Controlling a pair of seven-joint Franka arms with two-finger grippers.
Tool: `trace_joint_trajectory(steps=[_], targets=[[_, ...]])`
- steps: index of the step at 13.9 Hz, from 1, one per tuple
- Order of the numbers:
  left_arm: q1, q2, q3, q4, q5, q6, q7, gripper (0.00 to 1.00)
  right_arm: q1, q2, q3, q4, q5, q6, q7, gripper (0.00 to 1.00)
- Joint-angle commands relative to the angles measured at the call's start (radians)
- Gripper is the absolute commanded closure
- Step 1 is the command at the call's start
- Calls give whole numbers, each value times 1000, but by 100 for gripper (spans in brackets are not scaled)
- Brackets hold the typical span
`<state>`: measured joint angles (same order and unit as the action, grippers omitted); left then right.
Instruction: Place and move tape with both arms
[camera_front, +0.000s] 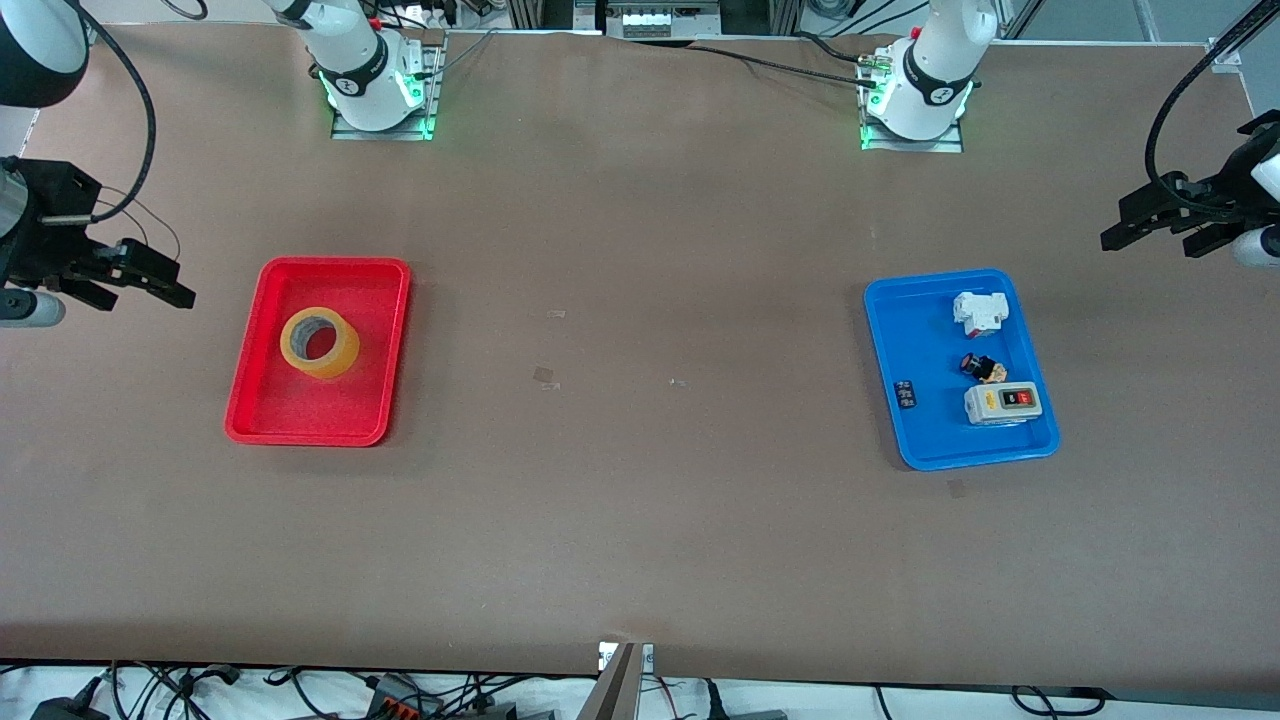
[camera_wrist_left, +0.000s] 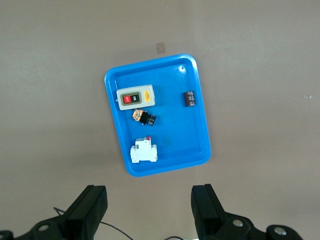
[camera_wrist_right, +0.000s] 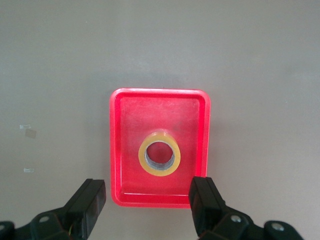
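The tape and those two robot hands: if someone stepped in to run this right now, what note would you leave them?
Left hand: open, empty, waiting up in the air over the table by the blue tray.
Right hand: open, empty, up over the table by the red tray.
Tape: lying flat in the red tray, untouched.
Blue tray holds a switch box and small parts.
Done: nothing yet.
Left: pick up the tape, place and move it using both arms.

A wide brown table (camera_front: 640, 520) fills nearly all I can see, its matte top evenly lit and without hard shadows. Along the table's edge nearest the front camera, black cables (camera_front: 300, 690) lie tangled on what may be a pale floor. Past its base-side edge stand metal frames (camera_front: 650, 15).
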<state>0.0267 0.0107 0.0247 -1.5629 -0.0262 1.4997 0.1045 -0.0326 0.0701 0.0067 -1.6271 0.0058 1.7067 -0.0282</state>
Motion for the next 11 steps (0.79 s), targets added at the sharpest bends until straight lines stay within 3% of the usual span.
trace_joint_trajectory(steps=[1, 11], targets=[[4, 0, 0, 20, -9, -21, -3, 0, -23, -30, 21, -22, 17, -25, -27, 0], [4, 0, 1, 20, -9, -21, -3, 0, -23, -41, 21, -10, 14, -75, -27, 0]])
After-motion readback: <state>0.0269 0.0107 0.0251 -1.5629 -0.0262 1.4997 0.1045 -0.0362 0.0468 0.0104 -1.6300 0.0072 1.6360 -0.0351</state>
